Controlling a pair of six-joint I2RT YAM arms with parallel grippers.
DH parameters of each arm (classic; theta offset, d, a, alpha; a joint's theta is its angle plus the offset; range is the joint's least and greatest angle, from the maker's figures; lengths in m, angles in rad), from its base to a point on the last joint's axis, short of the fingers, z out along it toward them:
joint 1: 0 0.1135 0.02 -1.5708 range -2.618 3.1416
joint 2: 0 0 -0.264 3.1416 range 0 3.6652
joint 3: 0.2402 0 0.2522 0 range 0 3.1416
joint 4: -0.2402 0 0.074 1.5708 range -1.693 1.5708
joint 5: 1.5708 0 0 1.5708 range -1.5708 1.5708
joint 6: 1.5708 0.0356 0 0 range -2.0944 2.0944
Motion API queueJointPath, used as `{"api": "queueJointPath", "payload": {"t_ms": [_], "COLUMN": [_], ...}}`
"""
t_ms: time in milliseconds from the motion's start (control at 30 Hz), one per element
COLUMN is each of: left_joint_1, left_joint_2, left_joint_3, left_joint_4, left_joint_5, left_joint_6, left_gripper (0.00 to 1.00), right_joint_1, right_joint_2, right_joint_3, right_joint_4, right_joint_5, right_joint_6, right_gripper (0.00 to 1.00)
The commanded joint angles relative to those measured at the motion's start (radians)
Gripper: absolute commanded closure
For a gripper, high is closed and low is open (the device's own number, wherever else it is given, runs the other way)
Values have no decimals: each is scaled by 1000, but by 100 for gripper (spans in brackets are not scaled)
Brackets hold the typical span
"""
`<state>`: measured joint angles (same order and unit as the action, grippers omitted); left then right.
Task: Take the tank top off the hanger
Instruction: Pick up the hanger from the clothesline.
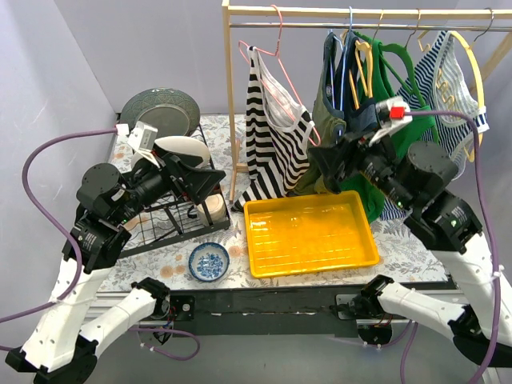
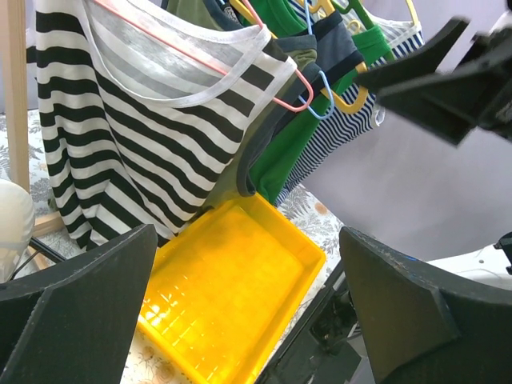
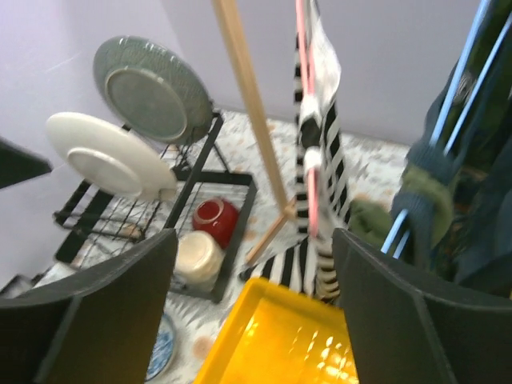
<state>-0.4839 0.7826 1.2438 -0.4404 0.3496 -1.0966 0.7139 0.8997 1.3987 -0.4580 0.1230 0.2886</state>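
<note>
On rail (image 1: 320,25), 11 o'clock of tray (image 1: 250,240): striped top (image 1: 272,140) on pink hanger (image 1: 278,50); left gripper (image 1: 213,185) at its 8 o'clock, right gripper (image 1: 322,173) at 4, both spread, likely flanking for two-sided grasp.

Lab test bench (image 1: 398,240), plain walls (image 1: 160,48), clothes rack (image 1: 234,96), dish rack (image 1: 164,228)

Open passage lies above the yellow tray (image 1: 312,234). Behind its left corner hang the striped tank top (image 1: 272,136) and wooden post (image 1: 233,112); behind its right, crowded garments (image 1: 394,76). A dish rack (image 1: 164,228) flanks its left.
</note>
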Motion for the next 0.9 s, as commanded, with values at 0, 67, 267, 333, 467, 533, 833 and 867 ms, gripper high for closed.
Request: {"api": "queueJointPath", "payload": {"t_ms": [0, 67, 267, 333, 467, 533, 833, 867], "left_joint_1": [-4, -4, -4, -4, -5, -4, -4, -4], "left_joint_2": [-28, -49, -100, -108, -120, -123, -132, -132], "left_joint_3": [-10, -23, -55, -56, -53, -50, -60, -58], "left_joint_4": [-1, -3, -11, -11, -24, -34, -58, -64], "left_joint_5": [-26, -26, -26, -32, -40, -47, -64, -66], "left_joint_6": [6, 18, 37, 40, 44, 47, 49, 50], "left_gripper": [2, 2, 2, 2, 2, 2, 2, 2], "right_joint_1": [6, 4, 4, 4, 1, -2, -7, -8], "right_joint_2": [122, 221, 407, 465, 544, 576, 574, 576], "right_joint_3": [170, 291, 471, 516, 554, 568, 507, 507], "right_joint_4": [70, 33, -11, -22, -41, -47, -18, -16], "right_joint_5": [110, 115, 73, 82, 136, 135, 89, 84], "right_joint_6": [-192, -222, -286, -289, -318, -321, -315, -313], "right_gripper": [19, 24, 36, 41, 45, 48, 64, 64]}}
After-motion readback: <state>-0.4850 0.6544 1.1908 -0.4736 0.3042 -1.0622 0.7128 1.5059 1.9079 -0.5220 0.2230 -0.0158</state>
